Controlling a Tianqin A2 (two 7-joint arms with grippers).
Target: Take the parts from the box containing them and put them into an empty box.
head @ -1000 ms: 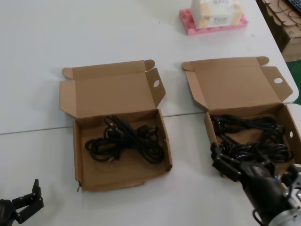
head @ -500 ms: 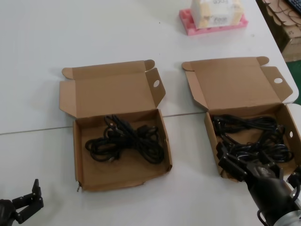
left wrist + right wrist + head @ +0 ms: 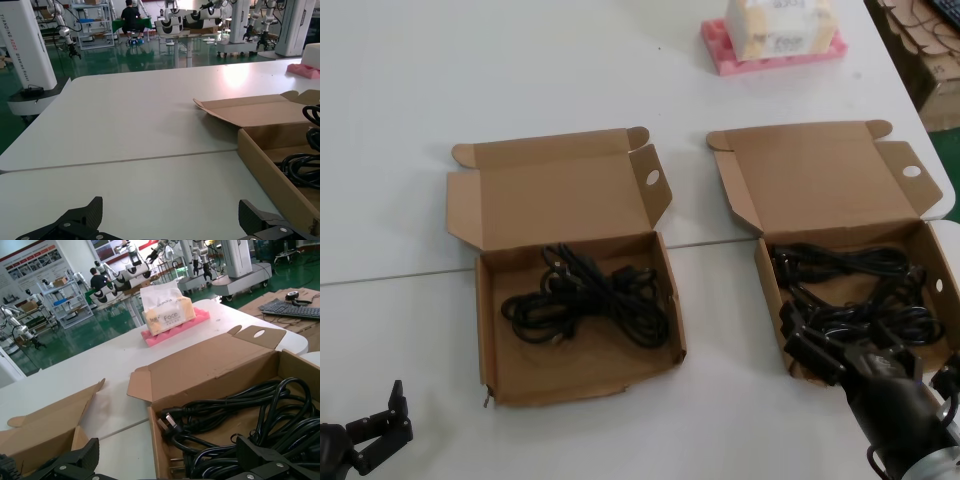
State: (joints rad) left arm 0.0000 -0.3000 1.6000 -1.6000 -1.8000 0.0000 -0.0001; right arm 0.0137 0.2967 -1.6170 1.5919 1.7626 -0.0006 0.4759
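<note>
The right box [image 3: 767, 275] has a straight front wall and holds a tangle of black cables [image 3: 860, 290] with plugs. The left box [image 3: 484, 320] has a wavy front edge, and one looped cable bunch [image 3: 590, 300] lies in it. My right gripper [image 3: 817, 355] stands open at the right box's front left corner. In the right wrist view this gripper [image 3: 170, 467] straddles the box wall [image 3: 156, 440], with one finger over the cables [image 3: 240, 415] and the other over the table. My left gripper [image 3: 380, 425] hangs open low over the table at the front left, holding nothing.
A pink foam tray with a tissue box [image 3: 775, 35] sits at the back. Stacked cardboard [image 3: 925, 40] lies beyond the table's right edge. Both lids stand open toward the back. The left wrist view shows the left box's side wall [image 3: 270, 170] off to one side.
My right gripper has shifted slightly to the right, staying at the right box's front left corner. It has been almost still for the last half second. The left arm has not moved.
</note>
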